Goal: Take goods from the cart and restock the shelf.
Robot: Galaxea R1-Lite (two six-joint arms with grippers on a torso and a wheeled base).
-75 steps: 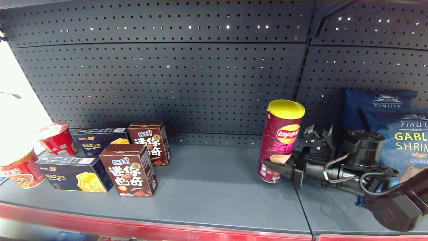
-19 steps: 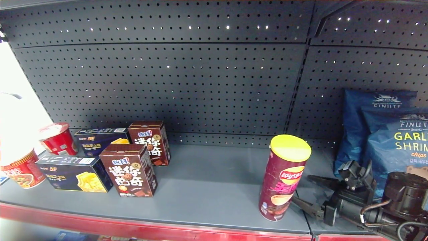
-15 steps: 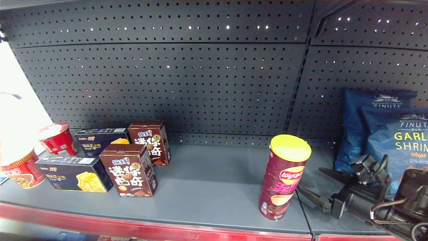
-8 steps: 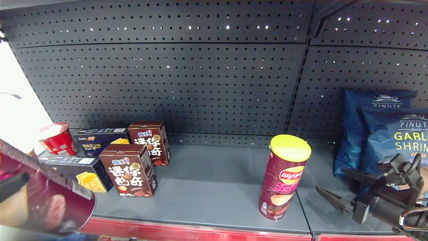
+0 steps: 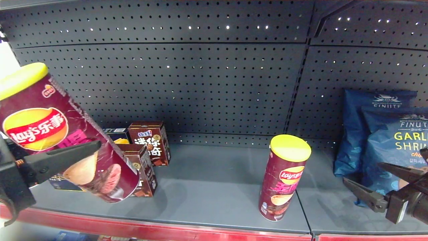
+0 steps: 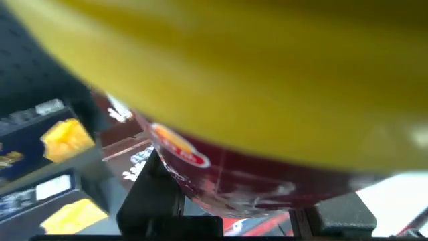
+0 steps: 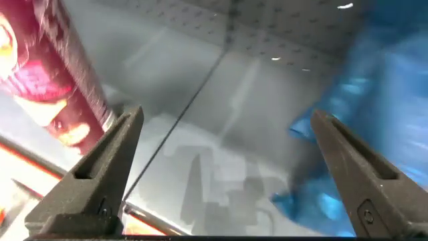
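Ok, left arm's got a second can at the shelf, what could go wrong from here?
The held can, tilted in the left gripper, hangs in front of the brown boxes; setting it down there could knock them. The standing can sits near the shelf front; a bump might topple it.

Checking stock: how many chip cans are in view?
2. One can stands upright on the shelf near its front edge; the other can is held tilted in the left gripper at the left, and may hide others behind it.
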